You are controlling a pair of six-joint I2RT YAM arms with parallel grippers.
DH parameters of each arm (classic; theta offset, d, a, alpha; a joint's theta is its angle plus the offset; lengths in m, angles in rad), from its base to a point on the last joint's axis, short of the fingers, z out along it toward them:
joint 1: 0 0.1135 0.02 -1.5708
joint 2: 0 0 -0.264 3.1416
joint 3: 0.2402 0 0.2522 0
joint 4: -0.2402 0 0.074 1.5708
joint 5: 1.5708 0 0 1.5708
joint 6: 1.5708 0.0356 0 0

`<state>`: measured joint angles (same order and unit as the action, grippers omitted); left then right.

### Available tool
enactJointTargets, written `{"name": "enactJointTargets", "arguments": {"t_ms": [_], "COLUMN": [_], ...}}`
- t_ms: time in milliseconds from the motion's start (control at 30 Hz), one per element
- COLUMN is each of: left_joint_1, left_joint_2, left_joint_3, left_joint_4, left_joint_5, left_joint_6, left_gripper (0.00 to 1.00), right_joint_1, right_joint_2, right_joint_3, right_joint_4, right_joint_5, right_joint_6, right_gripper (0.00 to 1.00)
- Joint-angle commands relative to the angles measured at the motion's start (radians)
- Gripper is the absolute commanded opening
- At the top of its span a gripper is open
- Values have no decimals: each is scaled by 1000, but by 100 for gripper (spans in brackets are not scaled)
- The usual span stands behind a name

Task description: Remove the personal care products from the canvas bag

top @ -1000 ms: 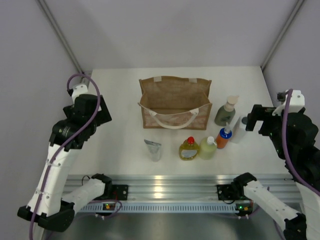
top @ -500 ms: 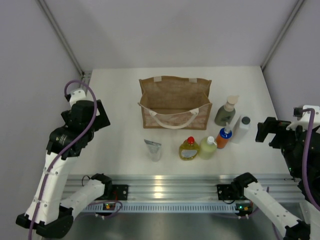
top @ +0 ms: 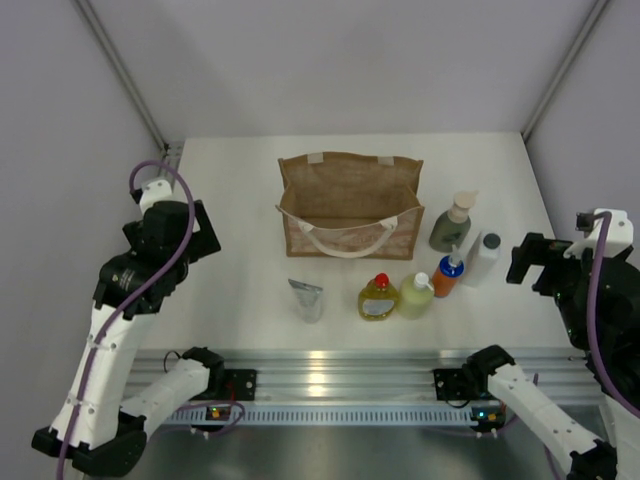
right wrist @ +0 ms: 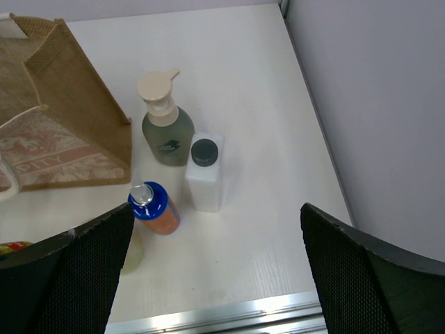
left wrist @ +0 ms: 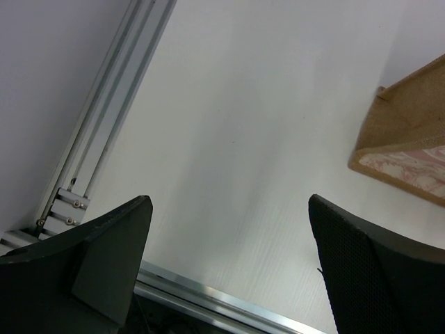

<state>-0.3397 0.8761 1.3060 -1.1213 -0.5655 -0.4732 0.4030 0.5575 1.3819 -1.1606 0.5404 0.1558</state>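
Note:
The tan canvas bag stands upright and open at mid-table; its corner shows in the left wrist view and the right wrist view. In front and to its right on the table stand the silvery tube, yellow red-capped bottle, pale-green bottle, orange blue-capped bottle, white dark-capped bottle and grey-green pump bottle. My left gripper is open and empty at the left. My right gripper is open and empty, right of the bottles.
An aluminium rail runs along the table's near edge and shows in the right wrist view. A metal frame rail borders the table's left side. Grey walls enclose the table on three sides.
My right gripper has drawn back to the right, away from the white bottle. My left arm pulled slightly back toward the left edge.

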Motion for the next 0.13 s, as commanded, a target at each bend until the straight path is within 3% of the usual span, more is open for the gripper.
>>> {"name": "enactJointTargets", "arguments": {"t_ms": [0, 100], "left_joint_1": [-2, -2], "left_joint_2": [-12, -12], "left_joint_3": [10, 13], "left_joint_4": [17, 18], "left_joint_5": [-13, -10], "left_joint_6": [-5, -5], "left_gripper": [99, 98], "right_joint_1": [-15, -13], "right_joint_2": [10, 12], "right_joint_3": [0, 2], "right_joint_4": [-1, 4], "right_joint_5": [26, 26], "right_joint_6": [16, 13], "right_gripper": [100, 100]}}
